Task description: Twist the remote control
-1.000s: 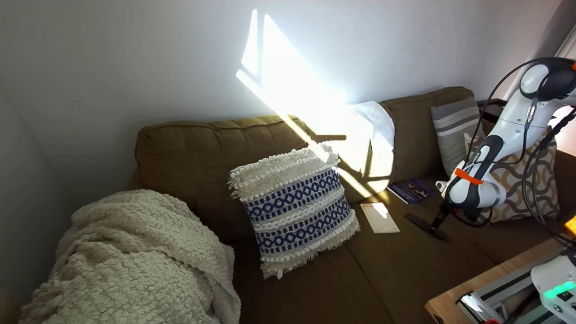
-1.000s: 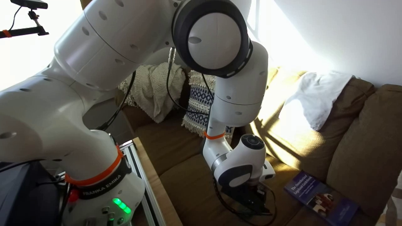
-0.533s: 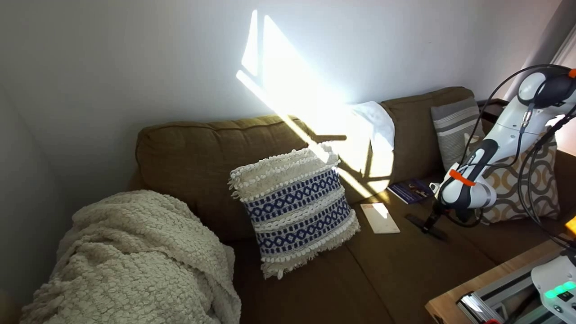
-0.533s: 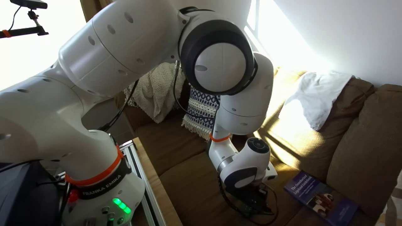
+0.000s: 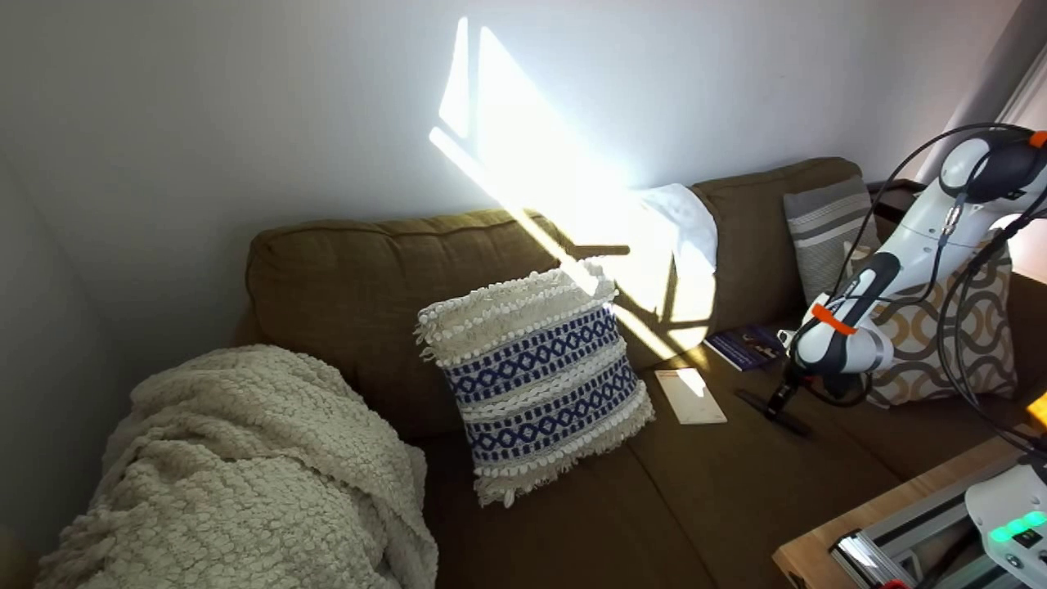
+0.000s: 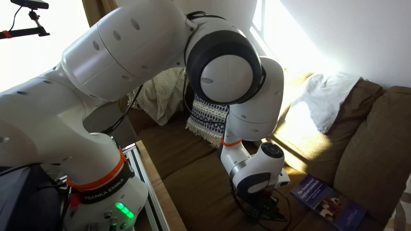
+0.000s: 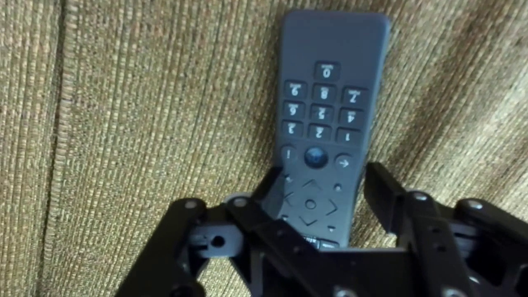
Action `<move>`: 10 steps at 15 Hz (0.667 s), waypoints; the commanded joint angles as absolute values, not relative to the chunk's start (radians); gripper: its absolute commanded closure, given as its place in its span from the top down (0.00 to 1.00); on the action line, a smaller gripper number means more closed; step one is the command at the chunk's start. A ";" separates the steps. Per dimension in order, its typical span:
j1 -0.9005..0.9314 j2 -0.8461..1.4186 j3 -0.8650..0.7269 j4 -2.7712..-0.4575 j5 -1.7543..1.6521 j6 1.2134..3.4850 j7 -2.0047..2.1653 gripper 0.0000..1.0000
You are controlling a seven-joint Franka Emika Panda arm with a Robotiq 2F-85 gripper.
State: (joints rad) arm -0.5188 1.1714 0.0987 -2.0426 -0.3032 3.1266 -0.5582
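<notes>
The remote control [image 7: 321,103], slim and dark with number keys, lies flat on the brown couch seat in the wrist view. Across its arrow-key section sits my gripper [image 7: 324,171]. One finger [image 7: 271,180] touches the long edge on the left of the picture; the opposite finger [image 7: 381,195] has its tip right at the other edge, so the jaws look shut on the remote. In an exterior view the remote control [image 5: 793,424] runs diagonally under my gripper [image 5: 773,411]. Another exterior view has the gripper [image 6: 273,215] hiding the remote.
A pale booklet [image 5: 691,397] and a blue book [image 6: 327,203] lie on the seat nearby. A fringed cushion [image 5: 544,388] and a swirl-patterned pillow [image 5: 981,327] lean on the couch. The wooden base edge [image 5: 891,499] is in front.
My gripper has shifted along the remote, toward the left in an exterior view, and its jaws have drawn in. The remote lies in the same spot.
</notes>
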 commanded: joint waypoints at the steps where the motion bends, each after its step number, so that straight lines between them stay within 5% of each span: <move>1: -0.528 1.202 0.101 -2.007 -0.316 3.088 -0.551 0.86; 3: -0.524 1.197 0.103 -2.013 -0.316 3.087 -0.553 0.99; 8: -0.528 1.196 0.111 -2.020 -0.319 3.086 -0.559 1.00; 10: -0.535 1.203 0.116 -2.013 -0.320 3.079 -0.564 0.75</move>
State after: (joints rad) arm -0.5117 1.1799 0.1043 -2.0368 -0.3032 3.1066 -0.5583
